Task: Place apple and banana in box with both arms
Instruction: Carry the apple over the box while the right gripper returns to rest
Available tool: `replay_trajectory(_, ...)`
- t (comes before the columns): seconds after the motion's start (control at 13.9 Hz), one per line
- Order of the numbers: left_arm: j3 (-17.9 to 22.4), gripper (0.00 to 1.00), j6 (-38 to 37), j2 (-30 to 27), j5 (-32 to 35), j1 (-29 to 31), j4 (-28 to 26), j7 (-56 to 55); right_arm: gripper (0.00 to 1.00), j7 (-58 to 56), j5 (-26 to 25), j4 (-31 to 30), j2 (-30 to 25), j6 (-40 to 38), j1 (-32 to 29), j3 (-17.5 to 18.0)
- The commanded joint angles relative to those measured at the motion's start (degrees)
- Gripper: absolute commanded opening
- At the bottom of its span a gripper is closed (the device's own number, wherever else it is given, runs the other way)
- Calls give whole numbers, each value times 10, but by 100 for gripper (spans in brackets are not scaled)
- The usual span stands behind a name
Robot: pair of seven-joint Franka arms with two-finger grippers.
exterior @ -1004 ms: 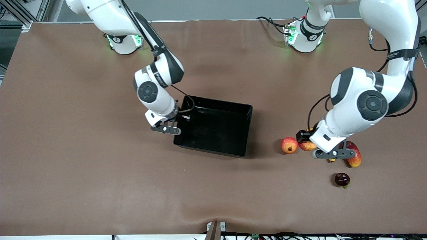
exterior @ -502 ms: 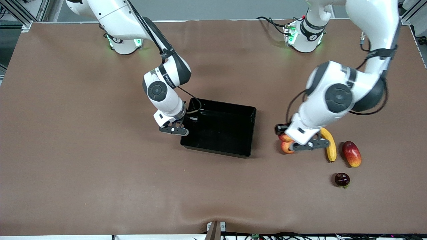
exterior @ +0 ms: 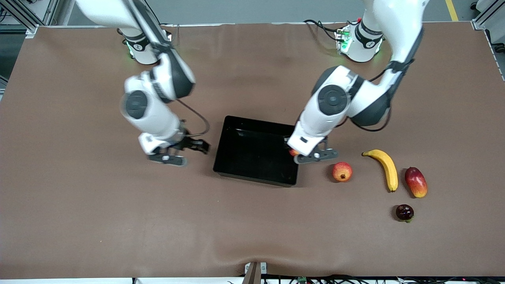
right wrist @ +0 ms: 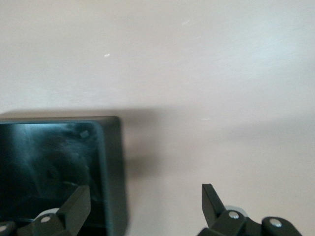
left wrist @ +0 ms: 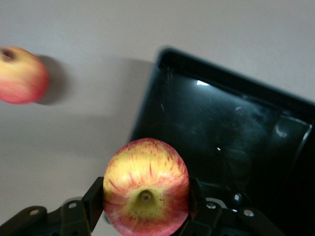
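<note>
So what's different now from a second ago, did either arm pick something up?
Yes. The left hand has carried the apple from the fruit group to above the box's edge at the left arm's end, shut on it. The right hand, open, let go of the box wall after shifting the box toward the fruit, and now hangs over bare table. The banana, pomegranate, mango and dark fruit stayed put.
</note>
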Motion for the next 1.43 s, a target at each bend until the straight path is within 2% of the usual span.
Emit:
replay_trajectory(0.0,2,0,38,32,8,-24,4,-14,100,-100,-1,-14,-50,-77,-82,6)
replay_trajectory(0.43,2,0,66,94,45,-49,-3,-15,100,-304,0,-20,-95,-137,-253,6)
replay_trajectory(0.65,3,0,89,110,48,-53,-7,-13,100,-312,-2,-20,-129,-152,-275,4)
replay_trajectory(0.79,2,0,101,114,77,-53,-22,-15,100,-307,-4,-17,-152,-163,-281,2)
replay_trajectory(0.93,2,0,110,115,77,-54,-30,-22,100,-283,-33,-15,-177,-191,-280,2)
replay_trajectory(1.0,2,5,110,116,78,-56,-30,-34,100,-240,-53,-11,-191,-208,-278,4)
replay_trajectory(1.08,2,23,110,117,78,-57,-30,-40,100,-205,-72,-1,-202,-232,-277,6)
replay_trajectory(1.15,2,78,110,118,78,-58,-29,-42,100,-194,-84,16,-205,-265,-274,7)
replay_trajectory(1.22,2,100,110,116,78,-58,-28,-43,100,-196,-87,41,-204,-298,-275,7)
replay_trajectory(1.36,1,100,106,105,78,-57,-24,-57,100,-202,-87,83,-202,-344,-280,5)
